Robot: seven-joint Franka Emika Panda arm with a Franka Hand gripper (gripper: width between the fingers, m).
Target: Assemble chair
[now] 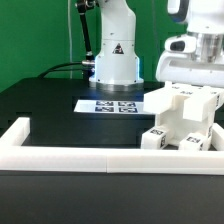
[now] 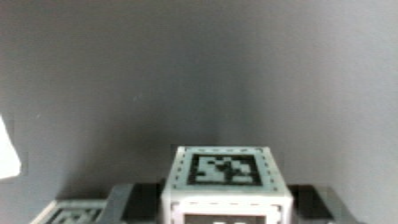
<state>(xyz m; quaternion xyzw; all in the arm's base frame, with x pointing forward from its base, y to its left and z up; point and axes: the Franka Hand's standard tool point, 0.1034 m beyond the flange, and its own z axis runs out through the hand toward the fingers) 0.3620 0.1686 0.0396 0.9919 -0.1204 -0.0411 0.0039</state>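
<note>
The chair (image 1: pixel 185 122) is a chunky white stack of blocky pieces with small black-and-white tags, standing at the exterior view's right just behind the border rail. My gripper (image 1: pixel 193 88) is low over the table behind it. In the wrist view a loose white square bar (image 2: pixel 226 178), with a tag on its end face, sits between my two dark fingers (image 2: pixel 135 200). The jaws are closed against its sides, so my gripper (image 2: pixel 226 208) is shut on it. Another tagged piece (image 2: pixel 61 213) shows beside it, low in the wrist view.
The marker board (image 1: pixel 113 104) lies flat on the black table in front of the arm's white base (image 1: pixel 115 60). A long low white border rail (image 1: pixel 90 156) runs along the front, with a corner at the exterior view's left (image 1: pixel 17 132). A white edge (image 2: pixel 9 150) shows in the wrist view.
</note>
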